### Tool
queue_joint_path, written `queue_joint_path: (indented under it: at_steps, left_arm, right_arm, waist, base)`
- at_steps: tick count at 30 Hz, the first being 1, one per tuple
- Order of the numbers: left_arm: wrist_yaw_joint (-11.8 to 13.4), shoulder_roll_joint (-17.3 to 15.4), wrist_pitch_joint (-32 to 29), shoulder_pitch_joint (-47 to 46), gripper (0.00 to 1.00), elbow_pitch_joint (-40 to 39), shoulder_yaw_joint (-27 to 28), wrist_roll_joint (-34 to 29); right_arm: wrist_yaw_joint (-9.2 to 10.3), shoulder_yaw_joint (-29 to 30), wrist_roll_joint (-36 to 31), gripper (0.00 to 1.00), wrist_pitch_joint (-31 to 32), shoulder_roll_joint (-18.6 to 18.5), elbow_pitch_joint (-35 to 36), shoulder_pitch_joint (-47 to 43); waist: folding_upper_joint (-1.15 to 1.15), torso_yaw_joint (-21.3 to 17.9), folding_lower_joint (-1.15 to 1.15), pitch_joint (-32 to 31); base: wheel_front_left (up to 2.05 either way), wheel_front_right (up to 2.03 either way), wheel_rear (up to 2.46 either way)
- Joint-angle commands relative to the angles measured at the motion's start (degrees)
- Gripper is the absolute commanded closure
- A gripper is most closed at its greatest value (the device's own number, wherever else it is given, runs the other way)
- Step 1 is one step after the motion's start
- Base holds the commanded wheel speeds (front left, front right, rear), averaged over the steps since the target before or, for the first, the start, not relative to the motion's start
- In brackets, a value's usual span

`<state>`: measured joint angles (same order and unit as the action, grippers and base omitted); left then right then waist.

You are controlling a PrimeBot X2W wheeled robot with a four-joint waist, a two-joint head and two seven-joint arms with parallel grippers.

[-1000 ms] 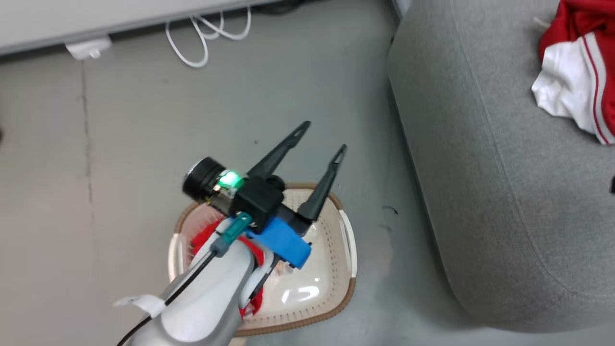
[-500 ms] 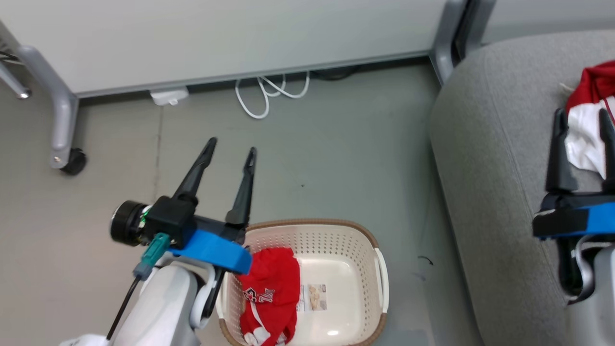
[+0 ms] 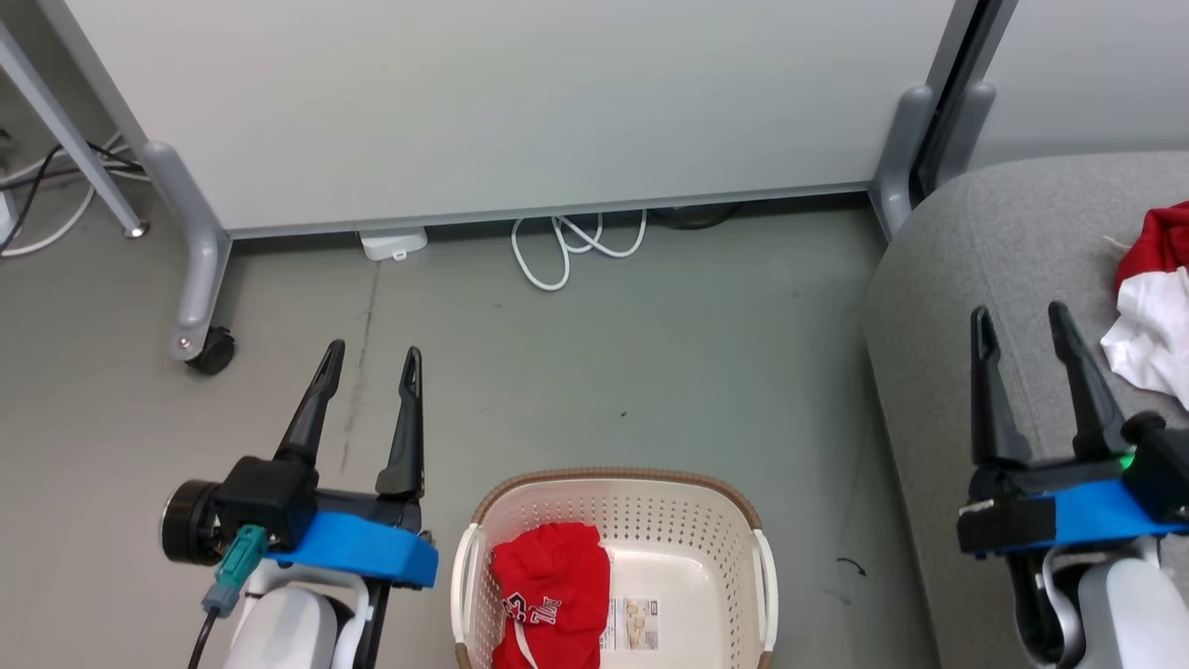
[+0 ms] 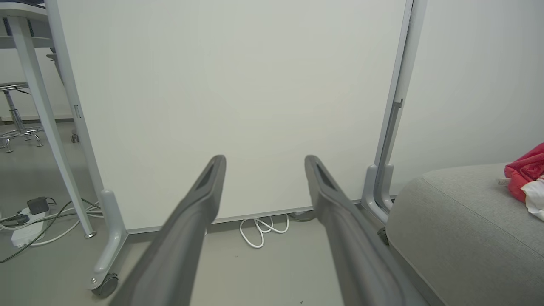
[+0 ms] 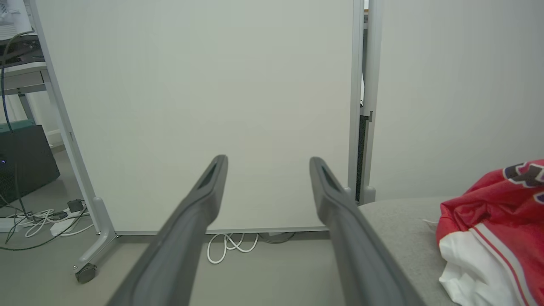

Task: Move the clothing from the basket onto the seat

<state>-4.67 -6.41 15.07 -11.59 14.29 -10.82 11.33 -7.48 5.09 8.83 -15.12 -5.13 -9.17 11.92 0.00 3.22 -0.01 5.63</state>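
A grey floor (image 3: 650,353) ran up to a pale partition panel (image 3: 511,102) on wheeled legs, with a loop of white cable (image 3: 568,251) lying at its foot. The basket (image 3: 613,480) stood on the floor at the bottom middle of the head view. A red garment (image 3: 550,581) with lettering on it lay bunched against its left inner side, just beside the paper label (image 3: 632,624) on its bottom. The seat (image 3: 957,279) rose at the right, apart from the basket. The jersey (image 3: 1147,316) (red with a white panel and striped trim, as the right wrist view showed it) lay on the seat at the right edge of the head view.

The left gripper (image 3: 373,351) hung over bare floor to the left of the basket, its pale forearm coming up from the lower left. Its two dark fingers pointed toward the panel and leaned slightly right. Its jaws stood wide apart with nothing between them.

The right gripper (image 3: 1017,310) was held over the seat's left part, fingers pointing the same way and tilted a little left. It was near the jersey but apart from it, and its jaws too were spread wide and empty.
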Motion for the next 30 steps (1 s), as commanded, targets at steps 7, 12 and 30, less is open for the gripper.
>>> queue_joint_path:
  at_steps: [7,12,30]
  left_arm:
    - [-0.83,0.97,0.15,3.65,0.00,-0.90,2.88,-1.39]
    - [-1.22,1.46,0.15,5.15,0.00,-1.16,3.91,-1.85]
    - [-2.25,3.03,0.15,7.83,0.00,-0.56,5.85,-2.85]
  right_arm:
    - [-0.03,-0.23,0.39,0.00,-0.04,1.32,1.19,-5.96]
    - [-0.03,-0.31,0.13,0.00,-0.04,1.82,1.62,-8.28]
    - [-0.03,-1.53,1.02,0.00,-0.04,2.27,0.59,-11.63]
  waist:
    - [0.00,0.01,0.01,-2.11]
    - [0.00,0.03,0.01,-2.62]
    - [0.00,0.94,0.01,-4.80]
  base:
    - [0.00,0.00,0.00]
    - [0.00,0.00,0.00]
    - [0.00,0.00,0.00]
